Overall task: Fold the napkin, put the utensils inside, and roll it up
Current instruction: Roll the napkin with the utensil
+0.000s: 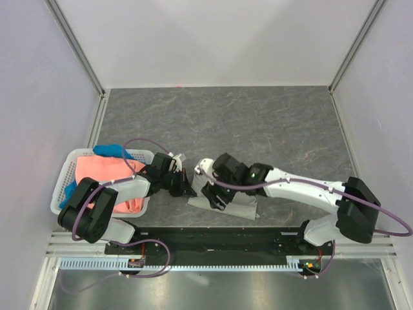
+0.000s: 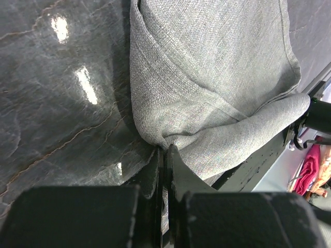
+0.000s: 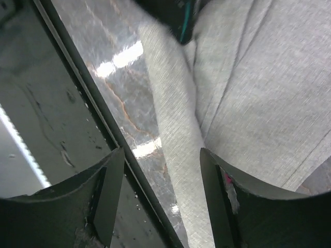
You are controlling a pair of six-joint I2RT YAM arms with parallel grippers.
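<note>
At napkin (image 2: 217, 77) edge, left gripper (image 2: 166, 151) closed

The left arm (image 1: 128, 185) and right arm (image 1: 303, 187) are white with black joints, trailing purple cables (image 1: 138, 141).

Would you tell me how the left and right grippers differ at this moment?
The left gripper is shut, seemingly pinching a bunched corner of the napkin; the right gripper is open and holds nothing. The left gripper meets the napkin at its end; the right gripper hangs over a long fold along its side. Both are at the same napkin.
</note>
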